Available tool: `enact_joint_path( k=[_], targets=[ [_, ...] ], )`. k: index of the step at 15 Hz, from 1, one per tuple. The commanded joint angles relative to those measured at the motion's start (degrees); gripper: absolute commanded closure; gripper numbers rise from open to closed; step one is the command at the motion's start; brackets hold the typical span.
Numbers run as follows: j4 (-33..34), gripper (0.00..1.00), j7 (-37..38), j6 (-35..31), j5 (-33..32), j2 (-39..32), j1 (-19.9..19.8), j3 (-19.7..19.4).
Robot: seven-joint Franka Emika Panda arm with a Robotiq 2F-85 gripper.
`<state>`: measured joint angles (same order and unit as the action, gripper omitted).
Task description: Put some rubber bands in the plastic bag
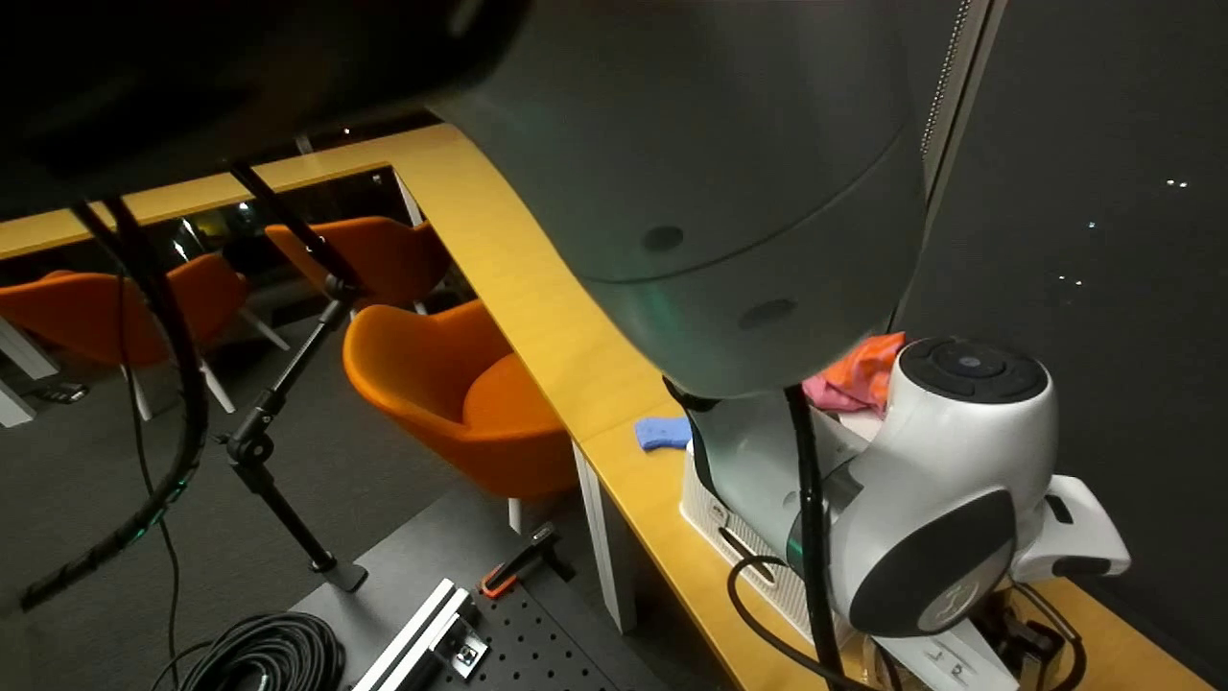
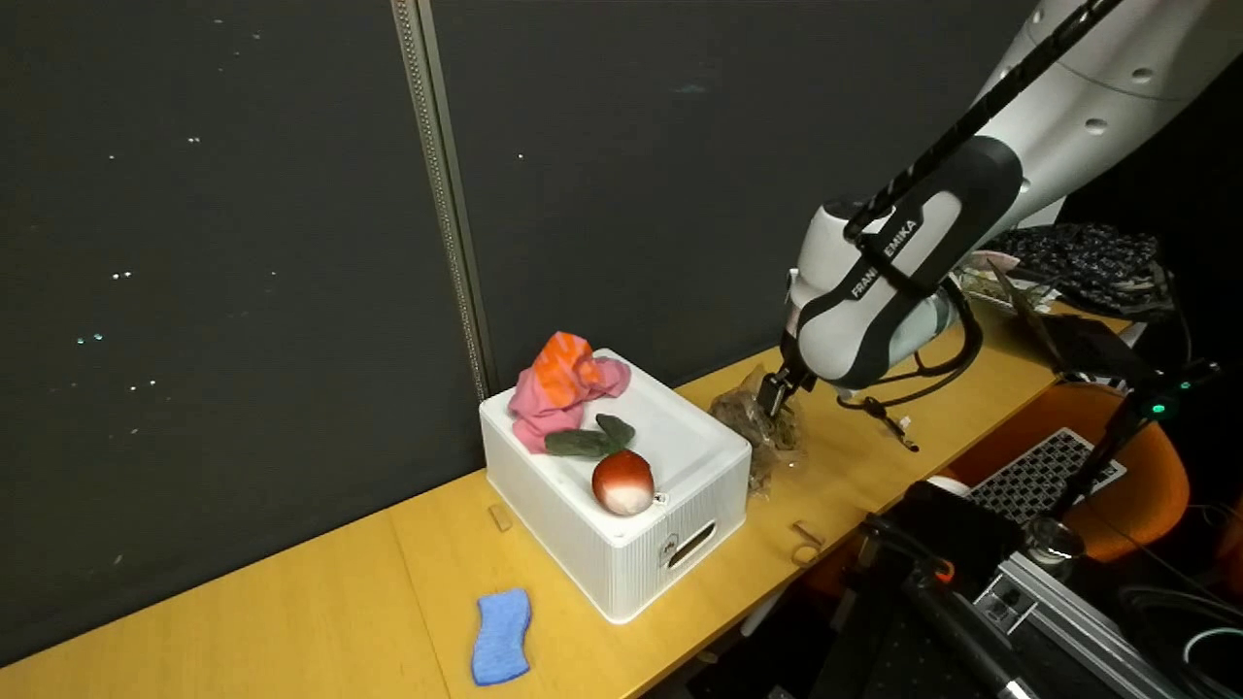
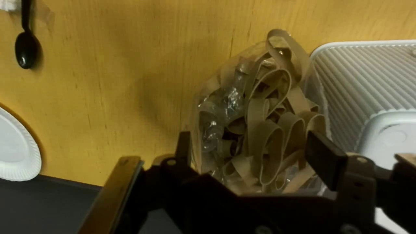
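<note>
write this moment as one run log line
fingers: open over plastic bag | bag: holds rubber bands, beside white box | loose bands: on table | touching bag: unclear

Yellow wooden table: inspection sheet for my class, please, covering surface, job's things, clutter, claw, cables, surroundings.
Surface: yellow wooden table, bearing a white ribbed plastic box.
Job's things: flat tan rubber bands in a clear plastic bag; loose tan bands near the table's edge.
Clutter: blue wavy sponge, black plastic spoon, round white plate.
Claw: black, open over the bag; contact unclear.
Cables: coiled black cable; black cable along the white arm.
Surroundings: orange shell chairs beside the table.
</note>
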<state>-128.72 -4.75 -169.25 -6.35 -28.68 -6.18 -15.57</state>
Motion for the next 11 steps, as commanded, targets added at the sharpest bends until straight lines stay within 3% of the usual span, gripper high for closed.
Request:
enact_joint_path(
  k=[1, 5, 11],
  targets=[
    [-5.4, 0.00, 3.4, 4.7, -2.9, 9.2, 4.1, -3.6],
    [-8.5, 0.00, 8.0, 8.4, -8.1, 16.5, 6.8, -5.0],
    [-10.7, 0.00, 12.8, 7.9, -13.1, 21.5, 5.2, -2.5]
  ],
)
